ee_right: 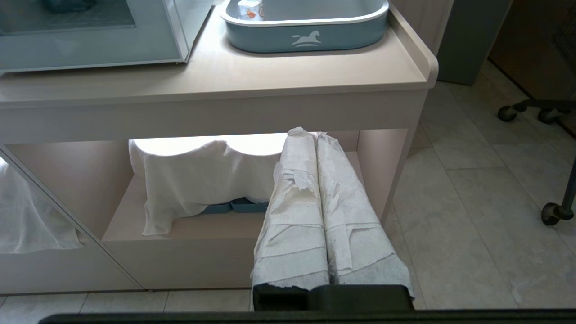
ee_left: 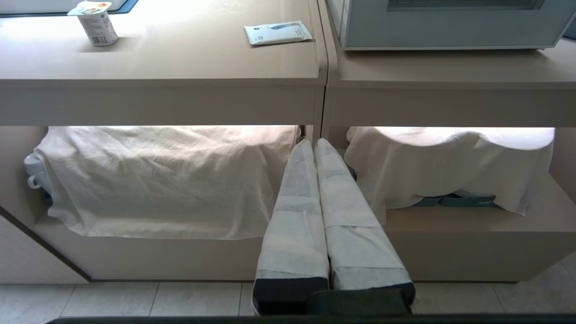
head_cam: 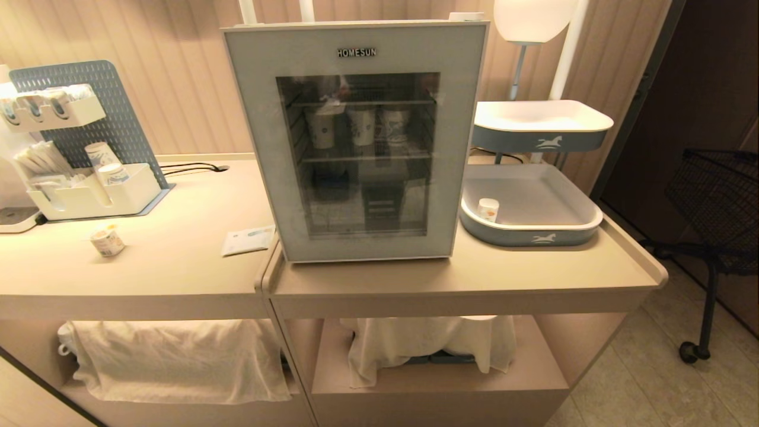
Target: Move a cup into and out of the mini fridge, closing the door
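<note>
**Fridge shut, cup out on the counter, both arms parked low**

Far left on the counter [head_cam: 178, 261] stands a pegboard organiser [head_cam: 89, 178] holding paper cups. Near it, on bare countertop, sits the cup [head_cam: 107, 240], upright, foil lid on, well apart from everything else. To its right lies a flat white packet [head_cam: 248, 240], just beside the fridge [head_cam: 356, 142].

The fridge's door [head_cam: 362, 246] is closed; through the glass, three paper cups [head_cam: 360, 126] show on the upper wire shelf.

Right of the fridge is a grey tray [head_cam: 533, 237] with a small white cup [head_cam: 488, 209] in its near-left corner, and a second tray [head_cam: 542, 127] raised behind it.

Below the counter, white cloths [head_cam: 178, 359] drape the open shelves.

The left gripper [ee_left: 314, 144] hangs low before the counter, its paper-wrapped fingers pressed together, empty. The right gripper [ee_right: 310, 133] does the same further right.
</note>
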You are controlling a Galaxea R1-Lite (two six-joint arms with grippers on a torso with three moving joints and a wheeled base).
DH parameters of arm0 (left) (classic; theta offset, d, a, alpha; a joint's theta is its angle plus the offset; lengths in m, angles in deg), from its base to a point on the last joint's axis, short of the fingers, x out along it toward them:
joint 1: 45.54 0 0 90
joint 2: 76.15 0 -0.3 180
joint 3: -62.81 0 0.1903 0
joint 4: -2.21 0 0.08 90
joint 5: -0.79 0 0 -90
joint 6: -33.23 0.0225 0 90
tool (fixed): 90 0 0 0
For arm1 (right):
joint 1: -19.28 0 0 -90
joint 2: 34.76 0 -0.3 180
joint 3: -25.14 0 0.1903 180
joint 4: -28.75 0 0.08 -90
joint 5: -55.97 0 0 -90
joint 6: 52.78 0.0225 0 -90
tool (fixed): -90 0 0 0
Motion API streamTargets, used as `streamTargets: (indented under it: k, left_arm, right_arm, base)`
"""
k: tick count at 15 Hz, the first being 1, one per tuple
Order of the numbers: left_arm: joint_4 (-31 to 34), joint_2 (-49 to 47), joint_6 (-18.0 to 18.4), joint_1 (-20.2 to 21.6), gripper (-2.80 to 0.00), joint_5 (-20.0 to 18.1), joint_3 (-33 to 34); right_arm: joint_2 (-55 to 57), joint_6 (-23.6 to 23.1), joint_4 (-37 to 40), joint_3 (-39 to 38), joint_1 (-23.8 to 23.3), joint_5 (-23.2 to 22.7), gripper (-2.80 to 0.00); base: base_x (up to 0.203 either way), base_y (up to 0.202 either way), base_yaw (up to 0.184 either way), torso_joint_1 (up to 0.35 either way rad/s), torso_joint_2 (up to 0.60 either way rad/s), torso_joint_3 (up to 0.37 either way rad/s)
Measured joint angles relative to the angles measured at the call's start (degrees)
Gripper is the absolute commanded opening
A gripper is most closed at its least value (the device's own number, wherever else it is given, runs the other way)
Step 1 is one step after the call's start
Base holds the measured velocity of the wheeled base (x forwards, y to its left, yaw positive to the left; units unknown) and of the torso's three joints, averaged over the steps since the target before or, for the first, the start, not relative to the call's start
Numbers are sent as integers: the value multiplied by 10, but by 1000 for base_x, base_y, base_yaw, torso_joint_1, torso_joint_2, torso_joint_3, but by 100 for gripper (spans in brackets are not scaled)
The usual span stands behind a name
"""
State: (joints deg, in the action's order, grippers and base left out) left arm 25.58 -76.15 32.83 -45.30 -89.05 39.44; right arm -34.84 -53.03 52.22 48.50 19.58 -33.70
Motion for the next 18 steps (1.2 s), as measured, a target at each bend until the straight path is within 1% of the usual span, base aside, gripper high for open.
streamTargets:
  k: [18]
  left_arm:
    - [0, 0, -2, 0, -280, 0, 0]
  right_arm:
    - [0, 0, 0, 0, 0, 0, -280]
  base:
    - [0, 0, 0, 0, 0, 0]
